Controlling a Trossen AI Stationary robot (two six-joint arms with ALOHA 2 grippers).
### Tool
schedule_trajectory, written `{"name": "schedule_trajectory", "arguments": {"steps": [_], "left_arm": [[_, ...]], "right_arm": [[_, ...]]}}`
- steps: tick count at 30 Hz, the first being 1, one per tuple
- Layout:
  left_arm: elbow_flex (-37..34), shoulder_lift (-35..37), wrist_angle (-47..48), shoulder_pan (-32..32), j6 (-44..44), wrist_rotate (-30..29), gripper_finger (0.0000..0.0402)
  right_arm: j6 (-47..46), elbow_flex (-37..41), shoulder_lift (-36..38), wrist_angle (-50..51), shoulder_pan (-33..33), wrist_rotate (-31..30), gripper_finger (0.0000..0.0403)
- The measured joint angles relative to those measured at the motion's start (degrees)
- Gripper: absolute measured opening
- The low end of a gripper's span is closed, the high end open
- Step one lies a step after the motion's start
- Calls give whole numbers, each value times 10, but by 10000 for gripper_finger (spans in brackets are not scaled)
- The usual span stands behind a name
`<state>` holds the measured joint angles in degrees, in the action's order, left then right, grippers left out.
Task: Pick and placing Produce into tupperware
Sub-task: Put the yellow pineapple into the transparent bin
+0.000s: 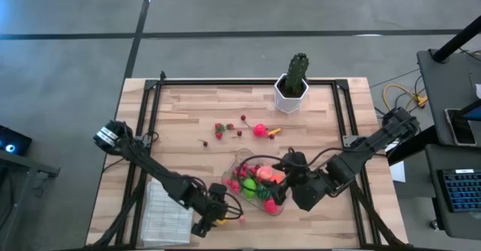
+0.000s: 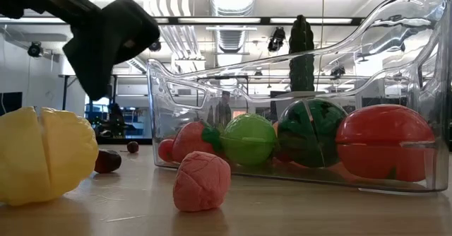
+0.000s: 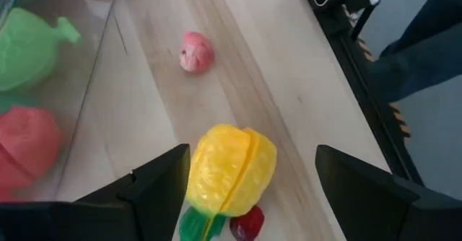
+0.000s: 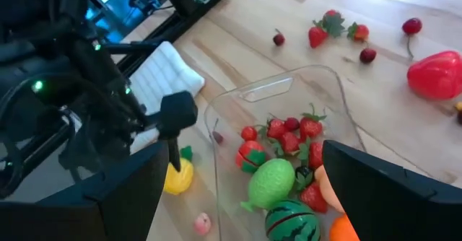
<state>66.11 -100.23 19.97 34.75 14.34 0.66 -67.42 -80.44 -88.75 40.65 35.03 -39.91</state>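
- Wooden worktop (image 1: 188, 108) carries our tupperware (image 1: 242, 159), at 6 o'clock from the cactus (image 1: 297, 69).
- Our left tool (image 3: 245, 190) is partly open around a yellow fruit (image 3: 229, 170).
- Our right tool (image 4: 238, 198) gapes wide over the tupperware's produce (image 4: 278, 180).

Yellow fruit (image 3: 231, 170) between open tool (image 3: 249, 198) fingers (image 3: 155, 190)

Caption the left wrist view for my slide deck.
Open left gripper hovers over a yellow fruit beside the tupperware.
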Motion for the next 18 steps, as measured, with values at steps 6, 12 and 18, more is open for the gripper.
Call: {"name": "schedule_trajectory", "arguments": {"steps": [6, 12, 18], "left_arm": [[0, -6, -10, 3, -17, -28, 283], [0, -9, -10, 5, -17, -30, 283], [0, -10, -10, 22, -28, -45, 283]], "right_arm": [[0, 1, 16, 24, 0, -8, 357], [4, 1, 18, 38, 0, -8, 357], [2, 2, 18, 49, 0, -8, 356]]}}
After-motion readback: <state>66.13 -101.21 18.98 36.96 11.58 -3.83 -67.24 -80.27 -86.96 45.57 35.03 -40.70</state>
